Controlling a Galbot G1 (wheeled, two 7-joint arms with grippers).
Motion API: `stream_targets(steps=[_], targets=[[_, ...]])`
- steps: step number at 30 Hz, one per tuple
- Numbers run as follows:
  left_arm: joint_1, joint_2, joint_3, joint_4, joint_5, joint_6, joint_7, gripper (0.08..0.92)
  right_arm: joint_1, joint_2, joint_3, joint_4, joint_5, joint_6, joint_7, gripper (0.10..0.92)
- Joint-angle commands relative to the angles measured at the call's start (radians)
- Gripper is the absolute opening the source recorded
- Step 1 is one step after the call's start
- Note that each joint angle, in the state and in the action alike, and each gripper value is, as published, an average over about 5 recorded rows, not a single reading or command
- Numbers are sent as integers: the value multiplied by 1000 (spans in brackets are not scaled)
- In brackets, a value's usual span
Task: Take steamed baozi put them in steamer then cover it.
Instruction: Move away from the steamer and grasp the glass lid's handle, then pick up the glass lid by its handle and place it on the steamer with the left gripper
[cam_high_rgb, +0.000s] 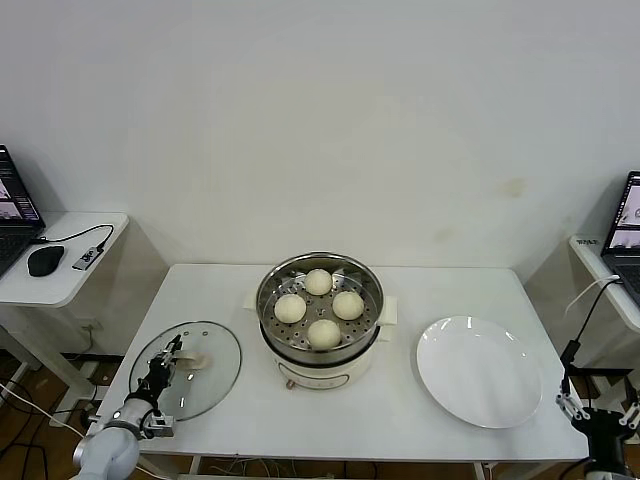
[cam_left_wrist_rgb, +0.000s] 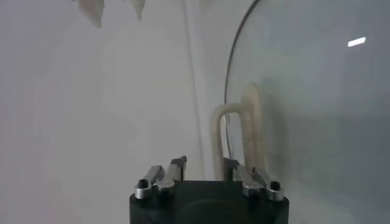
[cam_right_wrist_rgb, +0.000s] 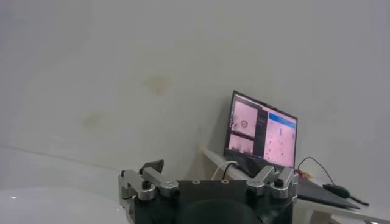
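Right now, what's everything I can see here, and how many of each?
Steamed baozi: four, cream-white, inside the steamer.
Steamer: one, shiny steel on a cream base, table centre.
Cover: one, clear glass with cream handle, flat on the table's left.
Plate: one, white, table's right.
Table: one, white.
Laptops: two, one on each side desk.
Mouse: one, black, left desk.
Left gripper: black, at the cover's handle.
Right gripper: open, parked at the table's right corner.
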Motion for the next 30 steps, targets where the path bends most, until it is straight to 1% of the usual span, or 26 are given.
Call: stream_targets(steps=[1,5,8,12,16,19,24,30], targets=[[7,-5,-8,11,-51,-28,-46,234,-7,-2,-1,21,0,-4,-2,823],[42,-12,-28,-69,-68,-14,-71,156,-24,-13,-17,35,-7,1,-4,823],[92,-10,-48,-168,-92,39,-70,150,-47,-32,-33,38,-21,13,-5,823],[178,-5,-82,-328,-123,159,-45,150,-62,-48,-47,37,-35,25,-4,823],[253,6,-129,-506,-156,294,24,150,-67,-57,-69,36,-44,33,-3,823],[274,19,-163,-596,-186,362,84,150,-70,-65,-84,37,-49,37,-3,823],[254,56,-177,-713,-241,453,168,150,-67,-67,-108,43,-53,38,-2,823],[210,125,-115,-822,-303,543,251,150,-62,-55,-145,52,-68,37,-1,823]])
